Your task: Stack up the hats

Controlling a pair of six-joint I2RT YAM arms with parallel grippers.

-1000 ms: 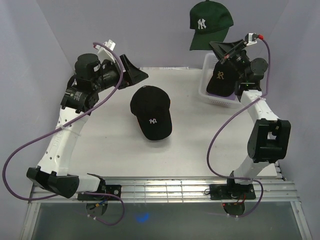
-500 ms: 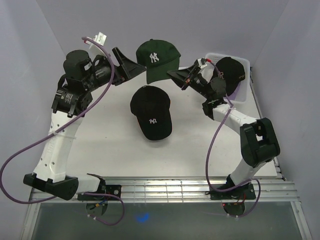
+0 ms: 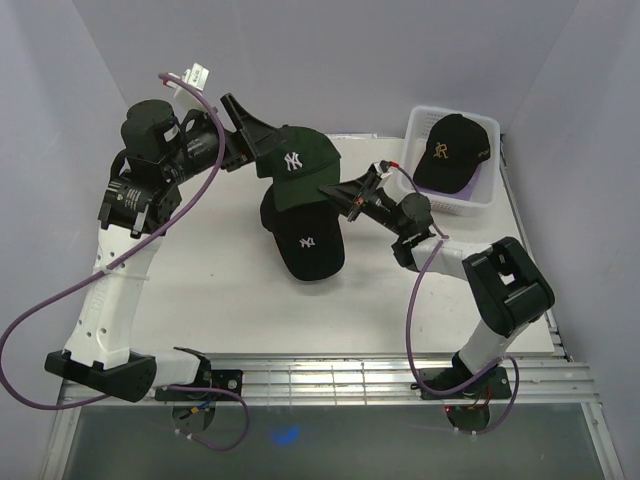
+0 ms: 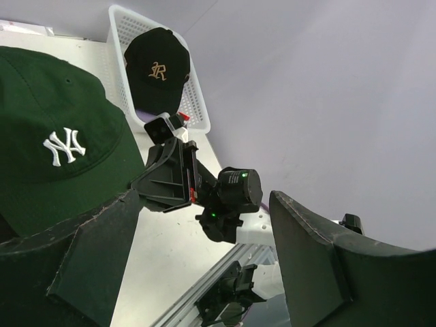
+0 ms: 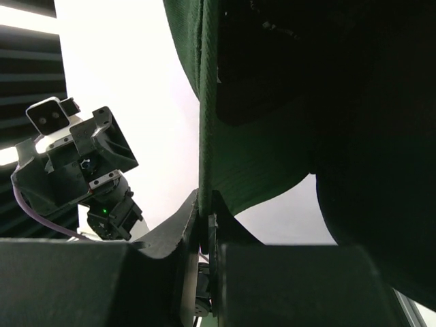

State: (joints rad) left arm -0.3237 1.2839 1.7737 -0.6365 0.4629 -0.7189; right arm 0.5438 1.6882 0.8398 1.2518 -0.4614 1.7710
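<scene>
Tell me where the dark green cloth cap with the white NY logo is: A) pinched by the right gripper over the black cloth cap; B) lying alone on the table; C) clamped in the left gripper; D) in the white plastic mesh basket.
A: the right gripper is shut on the edge of the dark green cloth cap, holding it over the black cloth cap.

Robot lab, prob.: plain-walled booth (image 3: 320, 60), white table (image 3: 230, 300), alu mounting rail (image 3: 330, 375).
</scene>
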